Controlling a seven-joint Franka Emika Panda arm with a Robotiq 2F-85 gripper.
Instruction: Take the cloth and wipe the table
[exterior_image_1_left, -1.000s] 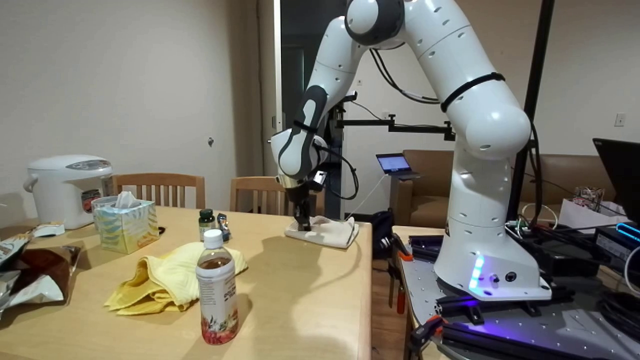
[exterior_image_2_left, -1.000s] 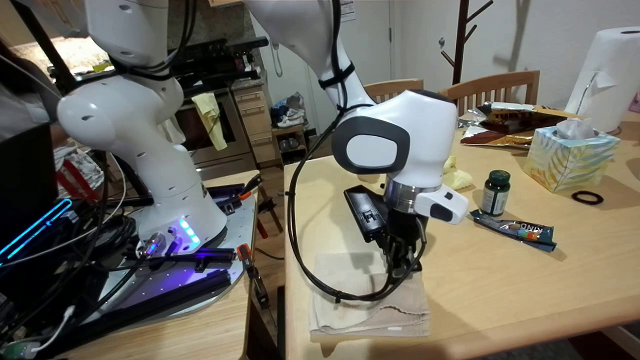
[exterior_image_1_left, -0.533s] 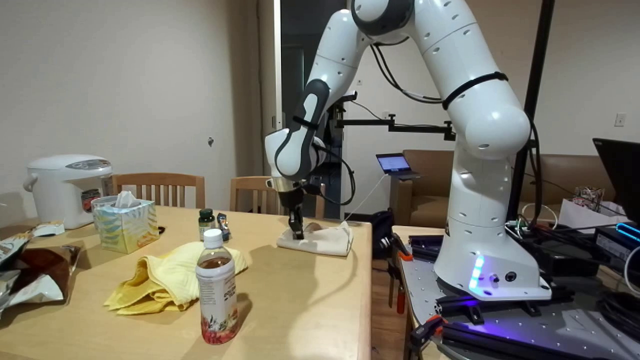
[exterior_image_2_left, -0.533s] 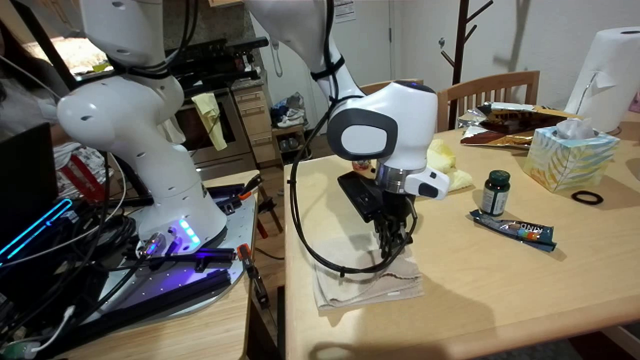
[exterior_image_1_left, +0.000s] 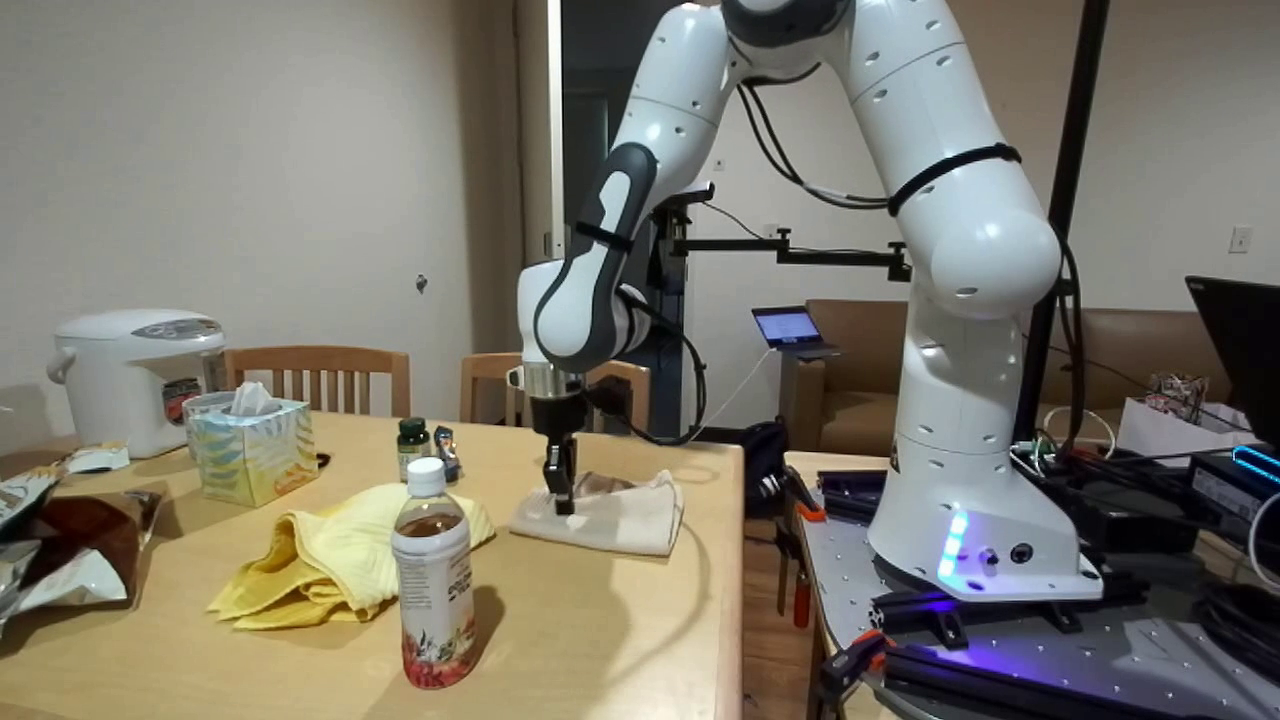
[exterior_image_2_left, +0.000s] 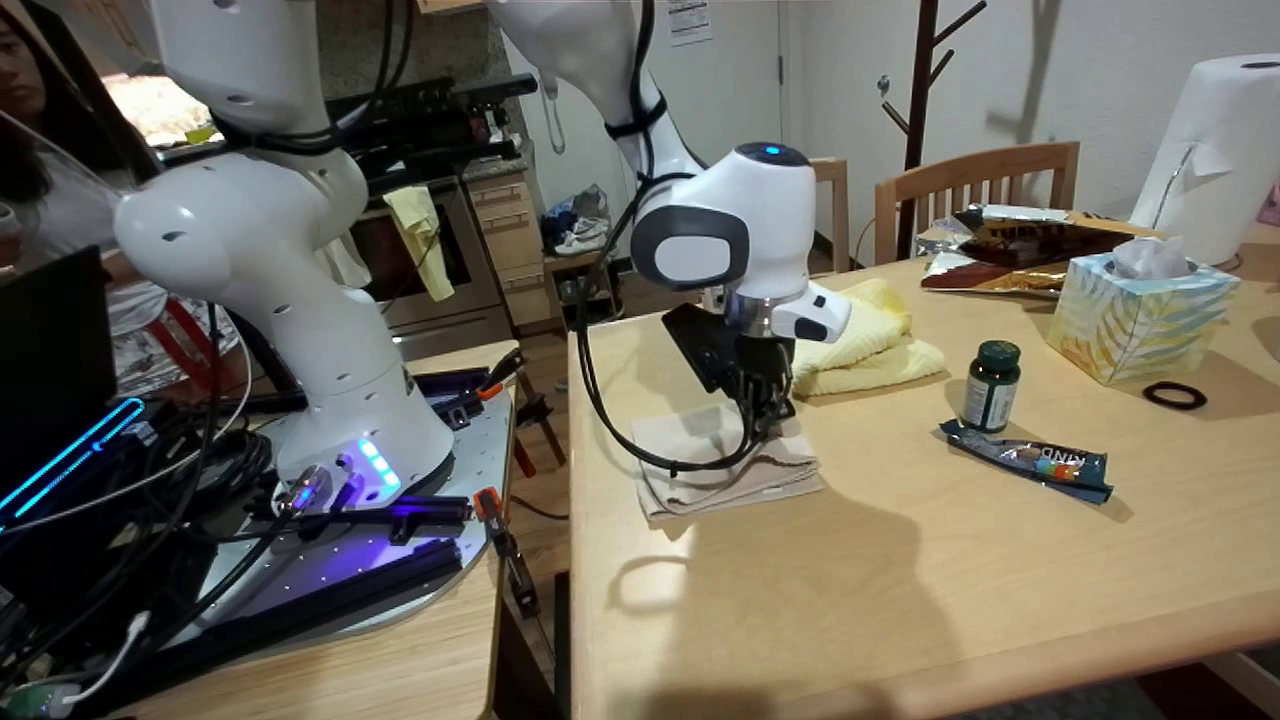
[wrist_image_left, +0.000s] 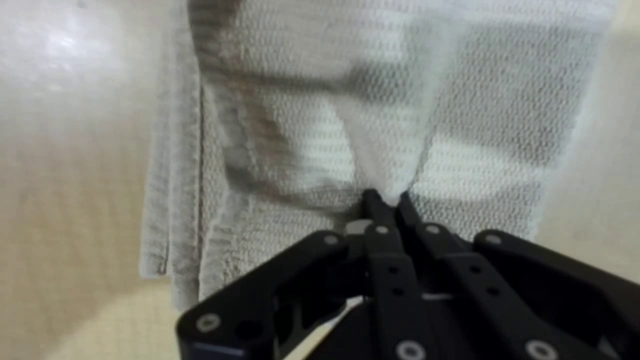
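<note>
Far left, in an exterior view: crumpled brown-and-silver foil bag (exterior_image_1_left: 95, 555) lying on the pale wood-grain table (exterior_image_1_left: 600, 650). Behind it, a white electric water boiler (exterior_image_1_left: 130, 390) with a side handle. Next, a pastel leaf-patterned cardboard tissue box (exterior_image_1_left: 245, 455), white tissue (exterior_image_1_left: 253, 400) standing out of the top. Then a bunched pale-yellow fabric towel (exterior_image_1_left: 345, 555); a clear plastic drink bottle (exterior_image_1_left: 435, 590), white-capped, part-filled with brown liquid, stands upright and overlaps the towel in that view. Beyond the towel, upright: a small dark-green bottle (exterior_image_1_left: 413, 450) with a white label. Just beside it, a dark-blue foil-wrapped bar (exterior_image_2_left: 1035, 465), lettered KIND, lies on the table.

Right of these: beige woven cloth (exterior_image_1_left: 625, 525), folded in layers, on the table near the towel and near the table's right edge in that view. Black two-finger gripper (wrist_image_left: 388, 197) points down onto it. Wrist view: the fingers (wrist_image_left: 387, 245) are nearly together, a narrow fold of the cloth pinched between their tips; creases run outward from the grip.

Far right: white-and-grey jointed robot arm (exterior_image_1_left: 975, 240), its base carrying a lit blue strip (exterior_image_1_left: 953, 545), mounted over a perforated grey metal plate (exterior_image_1_left: 1150, 670). At the view's right edge, a black flat screen (exterior_image_1_left: 1240, 340), cut off.
</note>
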